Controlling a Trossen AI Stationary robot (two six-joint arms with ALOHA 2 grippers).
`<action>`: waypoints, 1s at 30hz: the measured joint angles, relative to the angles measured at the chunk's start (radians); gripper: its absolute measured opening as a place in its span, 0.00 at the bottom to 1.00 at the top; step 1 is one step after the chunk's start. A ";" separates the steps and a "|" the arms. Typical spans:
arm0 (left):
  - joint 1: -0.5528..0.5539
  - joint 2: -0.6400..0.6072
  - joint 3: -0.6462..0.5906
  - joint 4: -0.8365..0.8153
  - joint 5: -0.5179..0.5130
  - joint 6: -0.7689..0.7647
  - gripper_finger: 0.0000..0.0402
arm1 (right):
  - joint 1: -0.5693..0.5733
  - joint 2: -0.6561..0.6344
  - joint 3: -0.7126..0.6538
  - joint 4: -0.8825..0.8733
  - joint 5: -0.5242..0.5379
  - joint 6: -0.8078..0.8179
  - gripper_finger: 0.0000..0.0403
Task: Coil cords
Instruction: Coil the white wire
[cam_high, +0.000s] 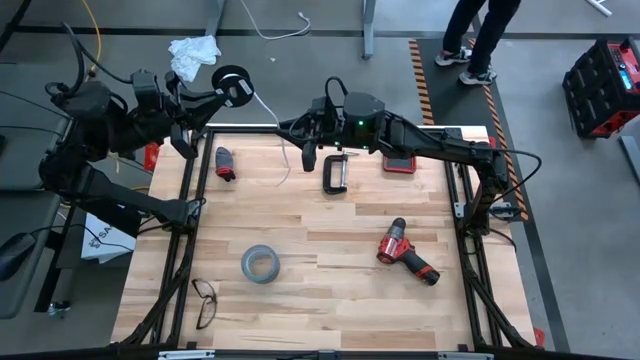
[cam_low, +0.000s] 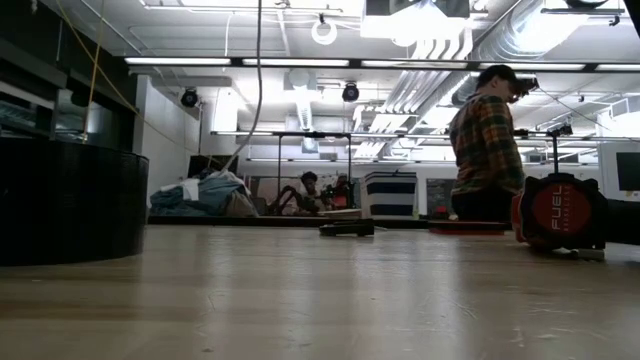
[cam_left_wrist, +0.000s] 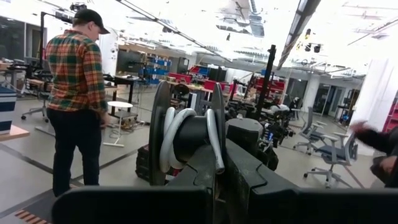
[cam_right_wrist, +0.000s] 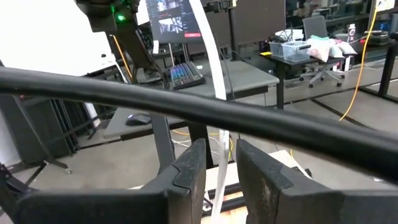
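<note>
A small black spool (cam_high: 232, 84) hangs past the table's far left corner, with my left gripper (cam_high: 215, 95) shut on it. Several turns of white cord (cam_left_wrist: 171, 134) are wound on its core. The cord (cam_high: 268, 105) runs from the spool to my right gripper (cam_high: 290, 128), which is part open around it over the far edge. From there the cord drops, and its free end (cam_high: 286, 176) hangs above the table top. In the low view the cord (cam_low: 260, 80) shows as a thin upright line. My left gripper pinches one flange of the spool (cam_left_wrist: 218, 134) between its two fingers, which point about level away from the table's far edge. The spool is lifted clear and stands on edge, its core level. My right gripper has the cord (cam_right_wrist: 221, 149) between its two fingers (cam_right_wrist: 189, 171), which point level toward the table's left and lie across it. The fingers stand close on either side. The stretch to the spool bows a little, and the rest hangs slack below.
On the table lie a black clamp (cam_high: 334, 172), a red and black tool (cam_high: 224, 162), a grey tape roll (cam_high: 258, 264), a red drill (cam_high: 405, 252) and glasses (cam_high: 204, 300). A white rag (cam_high: 193, 50) lies on the floor beyond. A person (cam_left_wrist: 74, 93) stands nearby.
</note>
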 joint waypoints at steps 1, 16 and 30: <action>0.000 0.000 0.000 0.004 0.000 0.000 0.01 | 0.000 0.000 0.000 -0.002 0.000 0.000 0.21; 0.000 0.000 0.000 0.015 0.000 0.001 0.01 | 0.000 0.000 0.000 -0.005 0.000 -0.008 0.06; 0.001 0.052 0.000 0.091 -0.014 -0.033 0.01 | 0.076 0.014 -0.001 0.089 -0.009 -0.001 0.00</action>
